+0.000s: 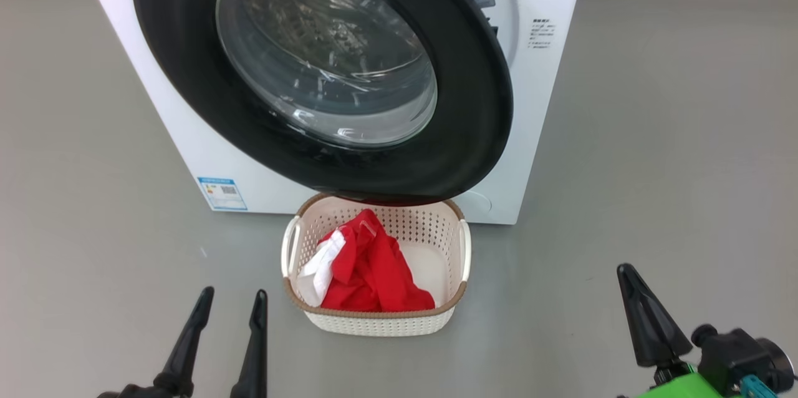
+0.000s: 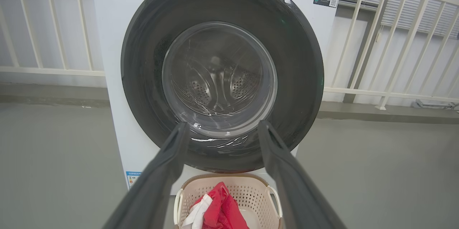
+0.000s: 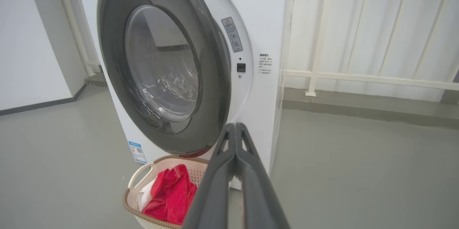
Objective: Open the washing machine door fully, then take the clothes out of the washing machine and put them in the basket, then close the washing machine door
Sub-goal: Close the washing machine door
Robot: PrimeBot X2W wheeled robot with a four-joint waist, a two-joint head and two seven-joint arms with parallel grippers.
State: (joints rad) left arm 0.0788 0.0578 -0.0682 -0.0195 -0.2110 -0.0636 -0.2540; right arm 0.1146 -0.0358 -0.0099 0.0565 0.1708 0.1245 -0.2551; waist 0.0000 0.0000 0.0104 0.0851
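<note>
As the washing machine (image 1: 548, 105) stands with the washing machine door (image 1: 474, 111) ajar over the basket (image 1: 380, 320) of clothes (image 1: 374, 273), I judge its free edge lies at eleven o'clock from my right gripper (image 1: 625, 273), which is pressed together and the nearer one; my left gripper (image 1: 234, 293) is spread.

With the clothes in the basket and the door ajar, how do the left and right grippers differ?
The left gripper has its jaws spread wide; the right gripper has its jaws pressed together into one wedge. The left gripper faces the washing machine door square on; the right gripper looks at it from the side, toward its free edge. Shared: both hold nothing and touch neither the door nor the basket.
</note>
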